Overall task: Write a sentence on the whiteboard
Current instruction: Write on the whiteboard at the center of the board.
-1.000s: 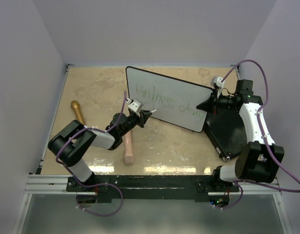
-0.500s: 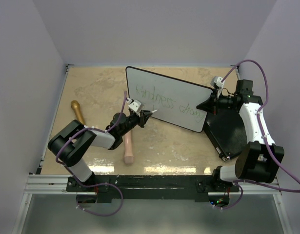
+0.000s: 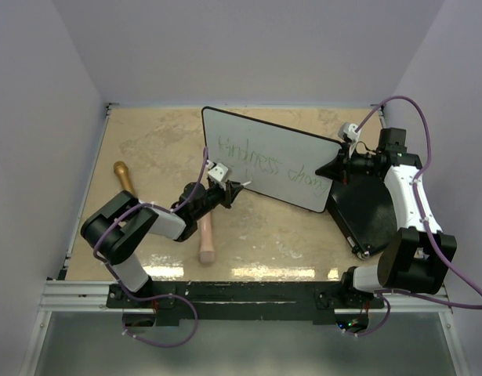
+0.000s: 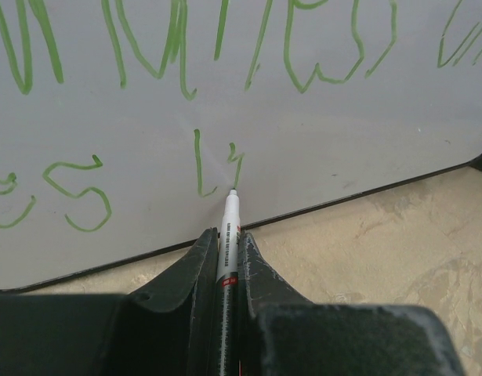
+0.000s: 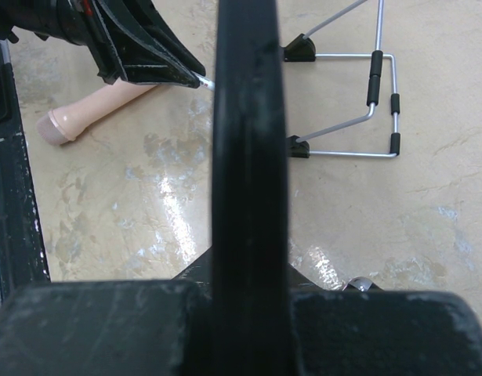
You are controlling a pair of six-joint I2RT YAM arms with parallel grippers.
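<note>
The whiteboard [image 3: 291, 141] stands propped toward the table's [image 3: 146, 141] far-right corner. The right gripper [image 3: 335, 167] clamps its edge to steady it, and the left gripper [image 3: 230, 191] pinches the marker [image 4: 227, 235], tip on the sentence's [image 3: 272, 167] second line.

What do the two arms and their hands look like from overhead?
The left arm and right arm have black cylindrical joints and white link shells, each trailed by a purple cable. The left hand and right hand are black with tapering fingers, a small white camera block at each wrist.
</note>
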